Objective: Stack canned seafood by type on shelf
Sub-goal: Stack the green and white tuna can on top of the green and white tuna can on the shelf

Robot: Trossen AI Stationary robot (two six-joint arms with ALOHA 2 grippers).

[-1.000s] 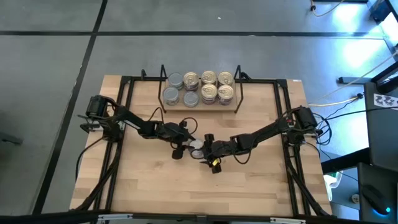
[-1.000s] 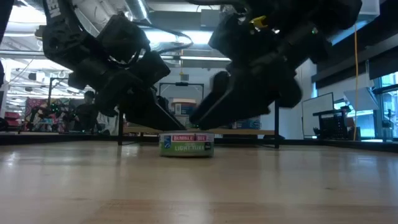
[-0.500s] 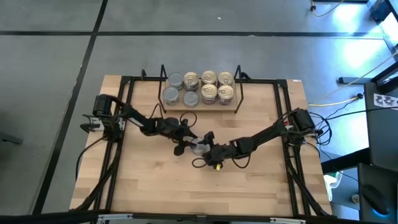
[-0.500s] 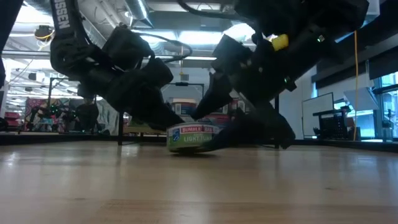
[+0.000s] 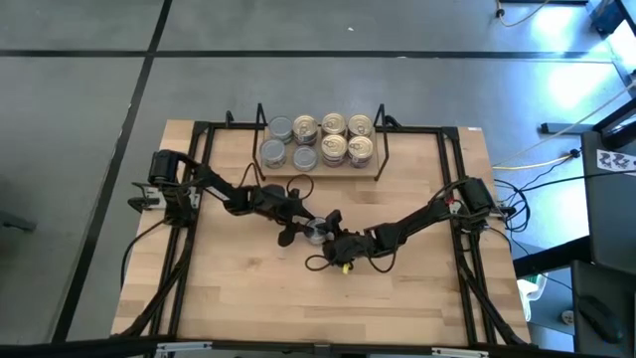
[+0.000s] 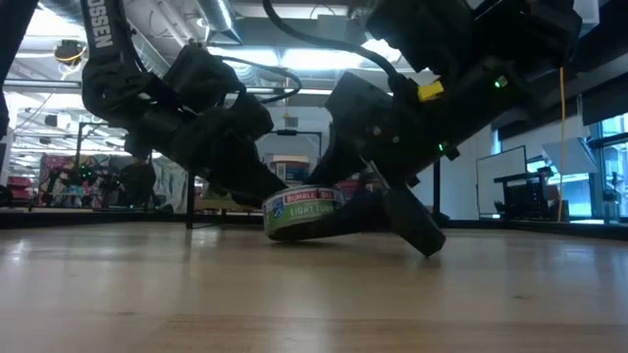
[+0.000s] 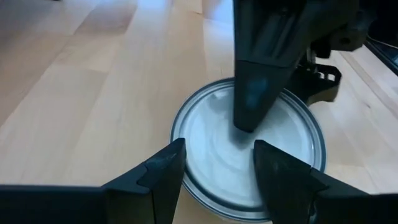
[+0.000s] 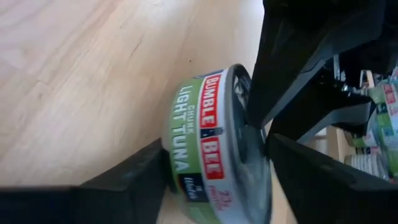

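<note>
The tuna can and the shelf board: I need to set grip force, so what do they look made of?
The tuna can looks like metal with a glossy printed label; its plain top shines silver-grey. The shelf board looks like light, matt wood with dark wire ends, likely metal.

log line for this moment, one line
tuna can: tilted, mid-table | left end effector: on can | right end effector: gripping can | shelf: eight cans

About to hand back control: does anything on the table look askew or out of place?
Yes. The tuna can at mid-table sits tilted, one edge lifted off the tabletop, pinched between the left gripper and the right gripper. The eight cans on the shelf stand upright.
</note>
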